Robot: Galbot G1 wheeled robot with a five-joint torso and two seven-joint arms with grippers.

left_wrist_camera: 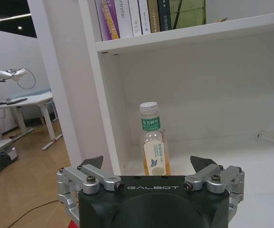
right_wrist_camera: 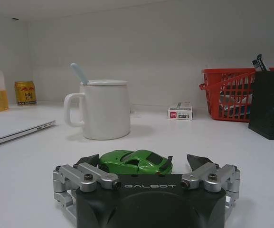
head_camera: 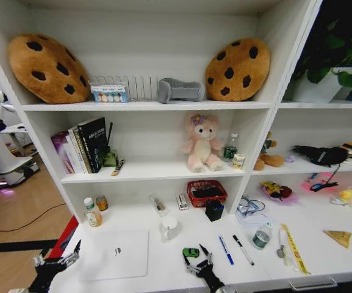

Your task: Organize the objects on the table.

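Note:
On the white table [head_camera: 322,259] lie a silver laptop [head_camera: 114,253], a tiny green toy car [head_camera: 191,252], a blue pen [head_camera: 226,249], a black pen [head_camera: 243,249], a white mug [head_camera: 169,227] and a clear green-capped bottle [head_camera: 262,237]. My right gripper [head_camera: 196,259] is open low at the front edge, just in front of the car. In the right wrist view the car [right_wrist_camera: 136,162] sits between the spread fingertips of the gripper [right_wrist_camera: 146,161], with the mug [right_wrist_camera: 106,109] beyond it. My left gripper [head_camera: 58,256] is open at the table's left end beside the laptop, holding nothing.
A tea bottle [left_wrist_camera: 154,142] and a yellow can [right_wrist_camera: 25,91] stand at the back left. A red basket [right_wrist_camera: 224,95] and a black mesh holder [right_wrist_camera: 269,102] stand at the back. Shelves above hold books, a plush toy and cookie cushions. More clutter lies at the right.

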